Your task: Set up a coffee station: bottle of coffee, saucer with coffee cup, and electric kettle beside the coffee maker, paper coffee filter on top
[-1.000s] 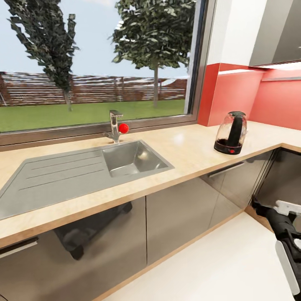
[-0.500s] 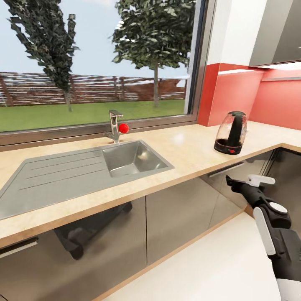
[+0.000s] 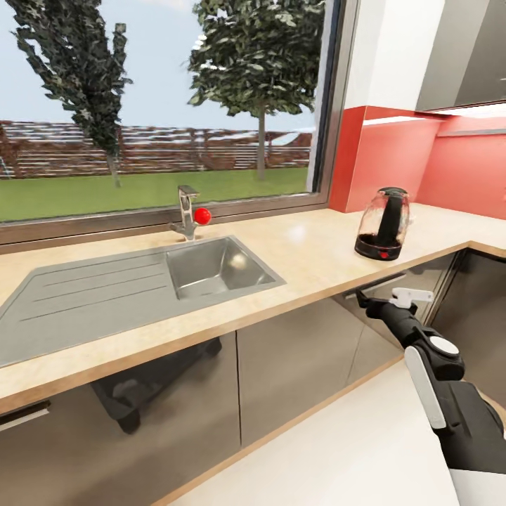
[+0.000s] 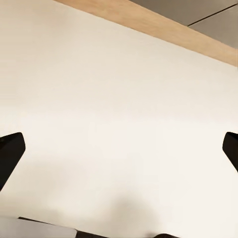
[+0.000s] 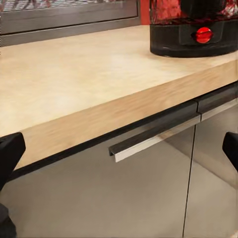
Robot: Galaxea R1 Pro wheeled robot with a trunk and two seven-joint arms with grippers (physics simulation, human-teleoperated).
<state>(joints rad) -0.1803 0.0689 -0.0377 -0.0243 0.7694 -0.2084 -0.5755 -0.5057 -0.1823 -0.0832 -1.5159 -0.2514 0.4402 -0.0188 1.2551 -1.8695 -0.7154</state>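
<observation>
The electric kettle stands on the far right of the kitchen countertop. The right gripper, jaws apart and empty, points at it from below the counter edge, likely lining up a grasp. The left gripper, also spread, faces the floor.

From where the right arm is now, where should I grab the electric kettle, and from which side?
Take the electric kettle by its black loop handle, which faces the robot and runs upright down the glass body. Bring the right end effector up from below the kitchen countertop edge and in from the front, fingers either side of the handle; the rounded glass looks too wide.
</observation>
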